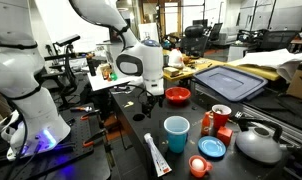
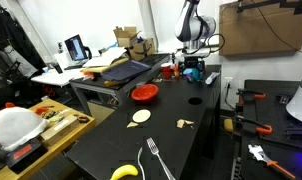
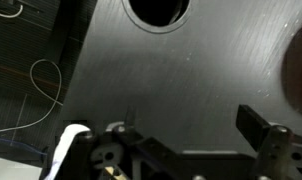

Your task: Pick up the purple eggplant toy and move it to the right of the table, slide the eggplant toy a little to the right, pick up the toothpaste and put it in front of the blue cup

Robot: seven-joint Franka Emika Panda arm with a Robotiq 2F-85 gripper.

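On matte table (image 1: pixel 196 111): slim toothpaste (image 1: pixel 157 155), tapered blue cup (image 1: pixel 176 133).

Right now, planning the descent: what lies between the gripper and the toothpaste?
In an exterior view, only bare table separates the gripper and the toothpaste; the blue cup stands aside.

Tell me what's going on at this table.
A Franka arm is working over the black table. In the wrist view its gripper is open and holds nothing, with only bare tabletop under it. The toothpaste lies flat close by the blue cup, untouched, and a red bowl sits further back. I cannot make out the eggplant toy in any view.
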